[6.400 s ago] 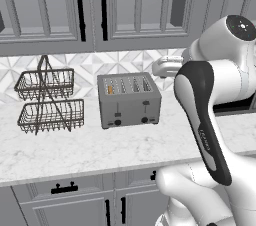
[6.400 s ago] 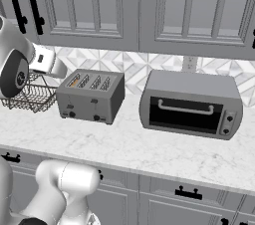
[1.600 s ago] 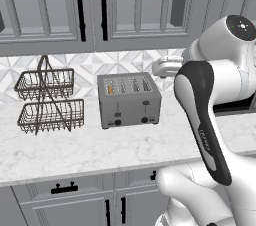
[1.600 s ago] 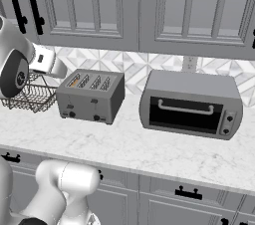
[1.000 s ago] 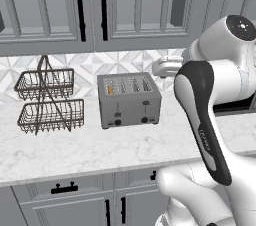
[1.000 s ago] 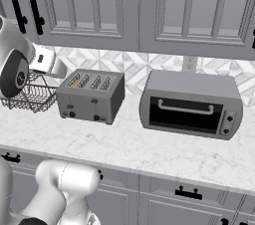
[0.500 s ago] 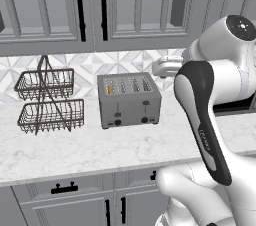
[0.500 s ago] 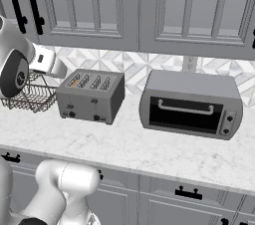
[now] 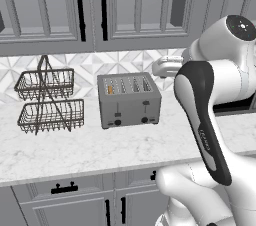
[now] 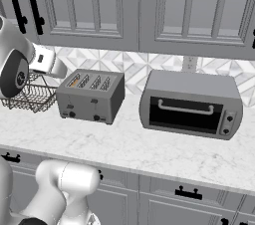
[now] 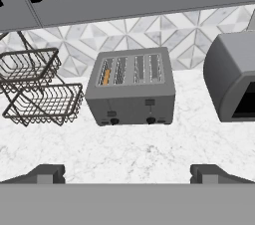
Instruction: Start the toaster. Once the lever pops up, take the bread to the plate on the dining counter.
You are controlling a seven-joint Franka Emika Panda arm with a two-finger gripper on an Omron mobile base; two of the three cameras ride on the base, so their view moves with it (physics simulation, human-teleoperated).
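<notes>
Boxy brushed-grey metal toaster [image 11: 130, 87] on white marble bench [image 11: 124, 152], golden-tan bread slice [image 11: 106, 77] in its leftmost slot, tool [image 11: 127, 173] fingers apart, holding nothing, well short of the toaster.

we see toaster [image 10: 91, 95] on worktop [image 10: 149, 149] | bread [image 10: 73, 81] in leftmost slot | toaster oven [image 10: 190, 104] just right

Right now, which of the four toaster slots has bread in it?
The slot at the wire rack end of the toaster. Golden bread shows in it; the other three slots look dark and empty.
</notes>
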